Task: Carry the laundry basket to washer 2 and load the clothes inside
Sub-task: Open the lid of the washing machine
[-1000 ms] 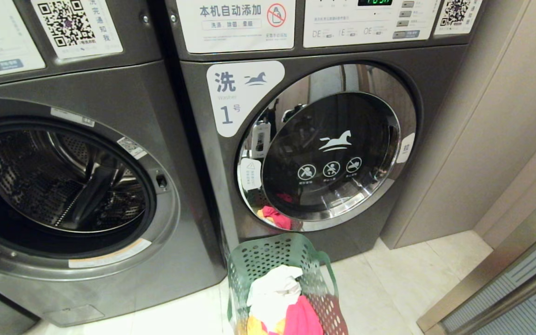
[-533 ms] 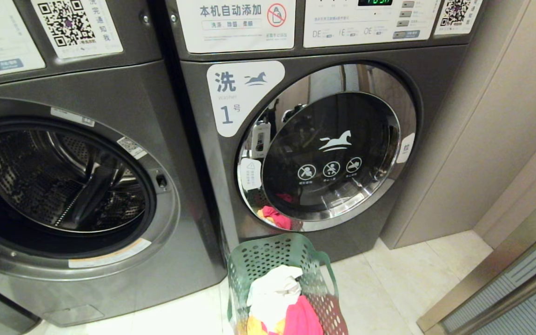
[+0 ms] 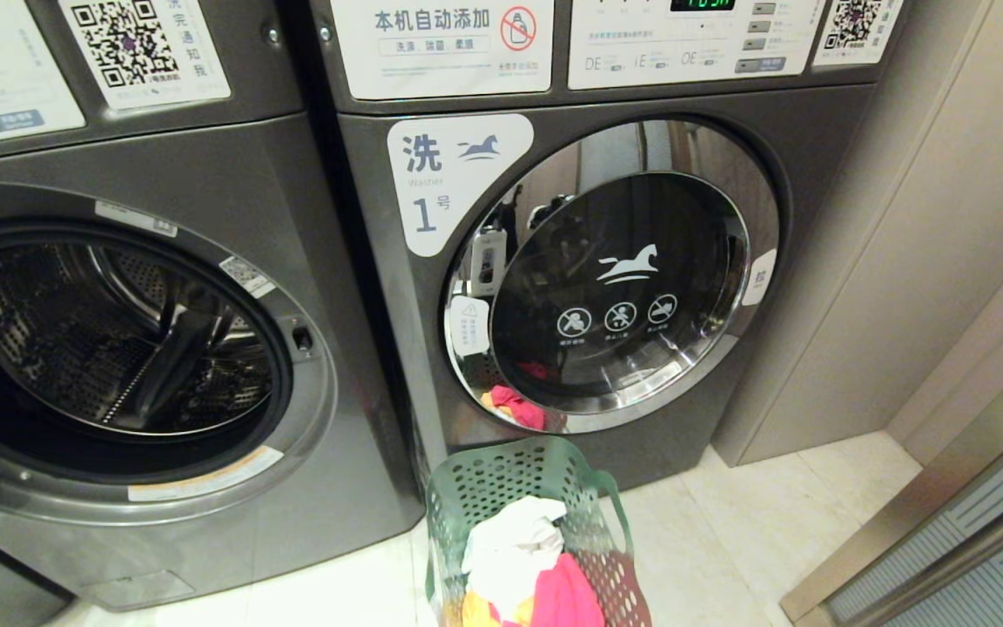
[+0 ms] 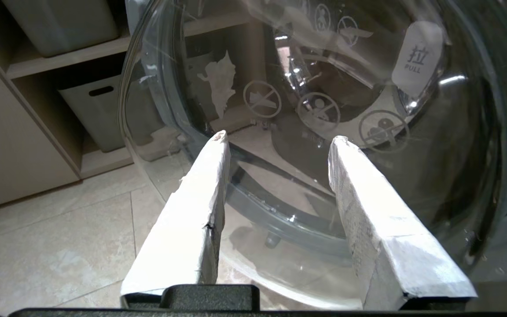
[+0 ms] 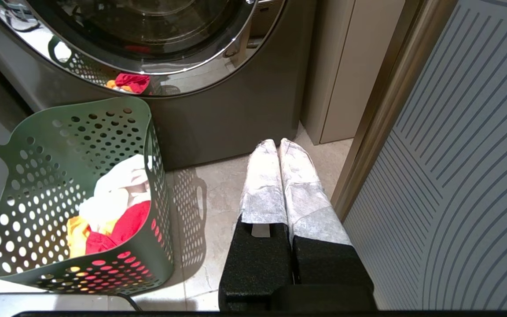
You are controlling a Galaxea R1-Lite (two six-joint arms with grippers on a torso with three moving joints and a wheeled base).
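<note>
Head view: two dark grey front-loading washers side by side. The washer at left of frame [image 3: 131, 348] has its drum exposed; its number label is out of view. The washer at centre [image 3: 554, 261], labelled 1, has its chrome-rimmed door shut. The laundry basket [image 3: 501, 483] stands on the pale tiled floor [image 3: 728, 540] at lower centre, just before the washer labelled 1, with the clothes [image 3: 523, 566] inside: white on top, pinkish-red and yellow-orange beneath.

Left wrist view: the left hand [image 4: 280, 140] has its two white-wrapped fingers [image 4: 200, 207] parted about halfway, with nothing between them. It faces the open glass door [image 4: 315, 101] of a washer, which bears a "PULL" tag; whether the fingertips touch the glass cannot be told.

Right wrist view: the right hand [image 5: 279, 141] is closed, fingers pressed together and holding nothing, above the floor at centre frame, beside the basket and apart from it.
</note>
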